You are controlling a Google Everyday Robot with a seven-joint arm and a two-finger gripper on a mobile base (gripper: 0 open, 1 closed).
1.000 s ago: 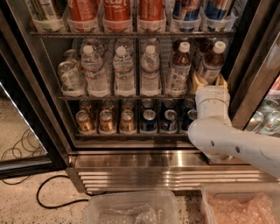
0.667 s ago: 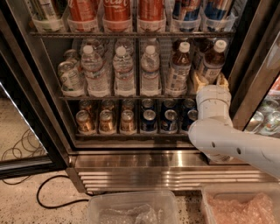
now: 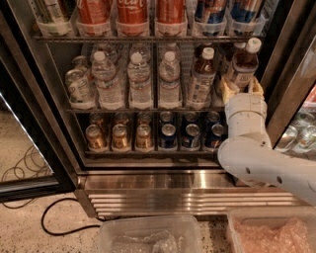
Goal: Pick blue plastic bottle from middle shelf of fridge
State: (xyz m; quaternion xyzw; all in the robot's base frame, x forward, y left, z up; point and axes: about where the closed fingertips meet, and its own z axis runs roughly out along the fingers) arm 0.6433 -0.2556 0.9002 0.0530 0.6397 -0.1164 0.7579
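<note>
The fridge (image 3: 163, 185) stands open with racks of drinks. On the middle shelf (image 3: 123, 109), one blue plastic bottle (image 3: 201, 81) with a white cap stands upright in its lane. Its twin (image 3: 242, 66) is at the far right, tilted right, its lower part between my fingers. My gripper (image 3: 240, 89), white with yellowish fingertips (image 3: 225, 92), reaches up from the lower right and is shut on this right-hand bottle at the shelf's front edge.
Clear water bottles (image 3: 138, 81) fill the shelf's left lanes. Red cola cans (image 3: 131, 12) stand above, short cans (image 3: 165, 136) below. The black door frame (image 3: 286, 84) is close to the right. Two clear plastic bins (image 3: 148, 237) and a black cable (image 3: 59, 217) are on the floor.
My gripper and the held bottle have shifted slightly up and to the right. Everything else is as before.
</note>
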